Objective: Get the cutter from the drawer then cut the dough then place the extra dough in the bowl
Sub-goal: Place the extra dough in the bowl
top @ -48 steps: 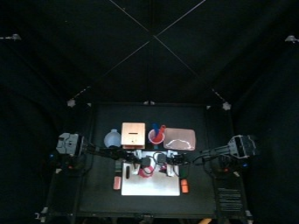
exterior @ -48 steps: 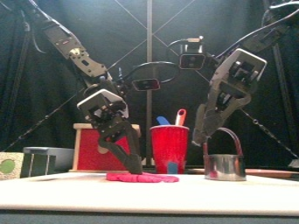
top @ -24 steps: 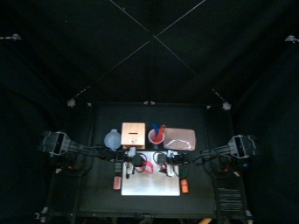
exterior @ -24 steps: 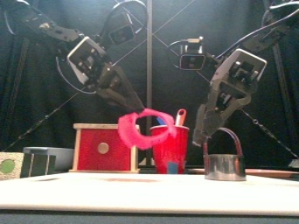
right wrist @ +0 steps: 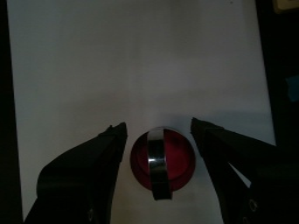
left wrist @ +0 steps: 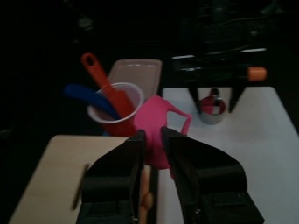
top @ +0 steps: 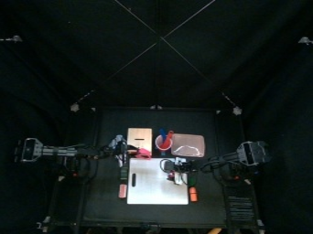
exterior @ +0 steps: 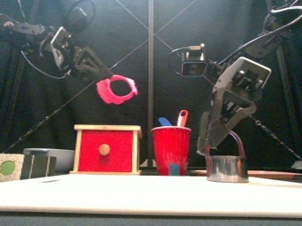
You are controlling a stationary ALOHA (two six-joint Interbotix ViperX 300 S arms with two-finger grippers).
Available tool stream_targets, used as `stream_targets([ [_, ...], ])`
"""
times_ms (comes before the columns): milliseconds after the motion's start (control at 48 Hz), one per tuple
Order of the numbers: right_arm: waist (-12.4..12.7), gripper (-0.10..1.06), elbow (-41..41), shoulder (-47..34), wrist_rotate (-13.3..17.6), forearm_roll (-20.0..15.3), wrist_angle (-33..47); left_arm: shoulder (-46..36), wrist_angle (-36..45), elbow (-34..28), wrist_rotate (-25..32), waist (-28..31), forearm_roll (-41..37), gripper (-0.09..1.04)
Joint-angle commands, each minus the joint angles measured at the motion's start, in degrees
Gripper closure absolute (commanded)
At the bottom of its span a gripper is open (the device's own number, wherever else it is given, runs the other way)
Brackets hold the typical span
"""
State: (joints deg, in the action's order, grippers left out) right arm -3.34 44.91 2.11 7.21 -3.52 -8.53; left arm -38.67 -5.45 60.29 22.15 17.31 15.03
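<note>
Now the dough ring [exterior: 116, 89] hangs high, with the bowl [exterior: 41, 161] low on its left.
The left gripper [left wrist: 158, 149] is pinched tight on the ring; the right gripper [right wrist: 162, 129] gapes wide around the cutter [right wrist: 160, 159].

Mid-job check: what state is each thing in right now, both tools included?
left tool: shut on the dough ring, high above the table.
right tool: open, astride the cutter.
cutter: upright on the white board, red dough inside.
drawer: looks shut.
red cup: upright, blue knife and red knife in it.
bowl: upright, contents hidden.
</note>
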Motion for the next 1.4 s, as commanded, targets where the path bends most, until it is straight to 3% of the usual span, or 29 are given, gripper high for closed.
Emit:
stream_targets([
  [21,0.2,0.04,-0.5,1.1,-0.1,0.1,0.5,-4.9,6.0,-0.1,0.0,5.4,-1.8,0.32],
  [208,0.2,0.04,-0.2,1.1,-0.2,0.3,0.6,-12.3,17.2,0.7,-0.1,11.3,-3.6,0.32],
  [479,0.2,0.04,1.0,1.1,-0.1,0.3,1.8,-14.9,29.2,3.4,-0.4,12.3,-4.9,0.32],
  [833,0.3,0.04,1.1,1.0,-0.2,0.2,2.1,-12.9,27.6,9.1,-0.4,13.4,-5.1,0.32],
  [1042,0.3,0.04,0.8,0.6,-0.1,0.1,2.1,-7.9,20.5,10.4,-0.5,13.8,-4.0,0.28],
  [1396,0.2,0.04,0.8,0.5,-0.1,-0.1,2.1,-6.3,18.6,10.5,-0.7,16.0,2.6,0.02],
])
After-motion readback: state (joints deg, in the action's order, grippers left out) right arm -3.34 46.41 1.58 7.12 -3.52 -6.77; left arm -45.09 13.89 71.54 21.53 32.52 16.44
